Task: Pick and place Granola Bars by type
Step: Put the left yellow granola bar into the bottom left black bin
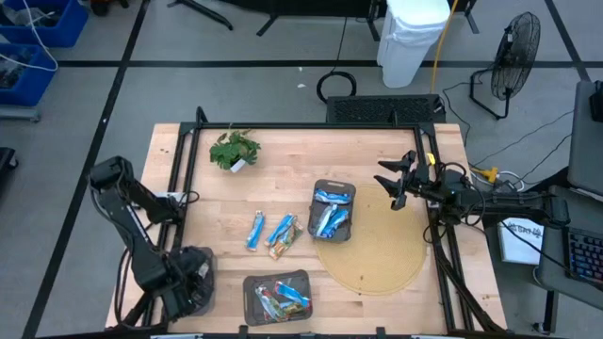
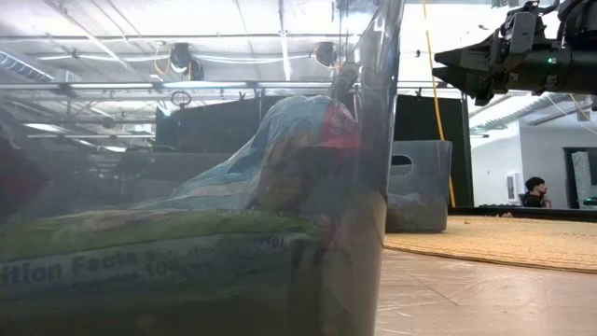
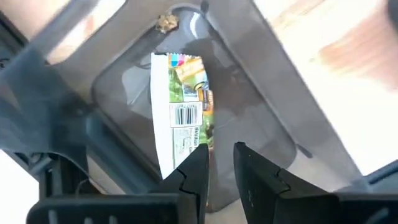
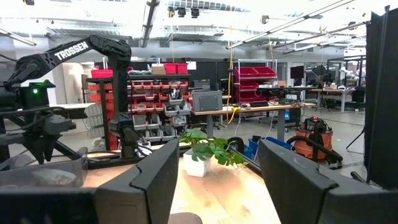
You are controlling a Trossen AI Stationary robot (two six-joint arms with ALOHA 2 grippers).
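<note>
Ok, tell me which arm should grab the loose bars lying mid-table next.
Probably the left. Its gripper hovers low near the loose bars. The right gripper, open, sits raised past the far tray, so its reach looks longer.

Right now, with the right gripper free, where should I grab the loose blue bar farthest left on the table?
Probably best to pinch the blue bar across its narrow width at mid-length, coming straight down. It lies flat on the table, long axis roughly front to back, with bare wood along both long sides. The right gripper is open and would need turning to span it.
</note>
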